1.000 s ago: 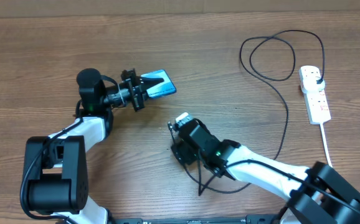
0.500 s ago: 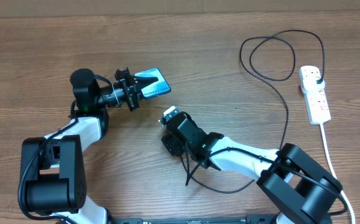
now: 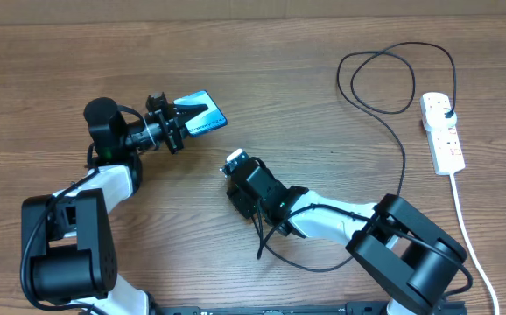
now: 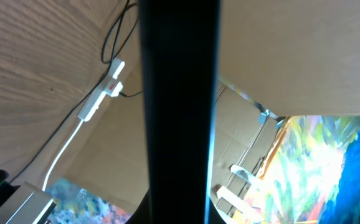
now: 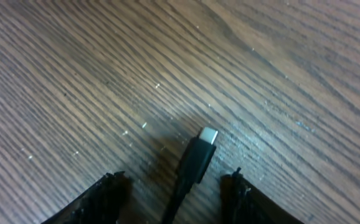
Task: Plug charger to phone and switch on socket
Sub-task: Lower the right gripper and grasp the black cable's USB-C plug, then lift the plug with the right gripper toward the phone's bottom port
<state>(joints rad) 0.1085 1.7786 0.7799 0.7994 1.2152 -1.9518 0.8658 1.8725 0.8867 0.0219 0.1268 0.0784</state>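
My left gripper is shut on the phone, holding it off the table at the upper left with the blue screen tilted. In the left wrist view the phone is a dark bar seen edge-on. The charger cable runs from its plug in the socket, loops, and passes under my right arm. My right gripper is low over the table's middle. In the right wrist view it is open, a finger on each side of the connector tip, which lies on the wood untouched.
The socket's white cord trails toward the front right edge. A loop of the black cable lies at the back right. The socket also shows in the left wrist view, far off.
My left gripper has carried the phone left and slightly farther back. My right gripper has shifted left over the connector tip and its jaws have narrowed.
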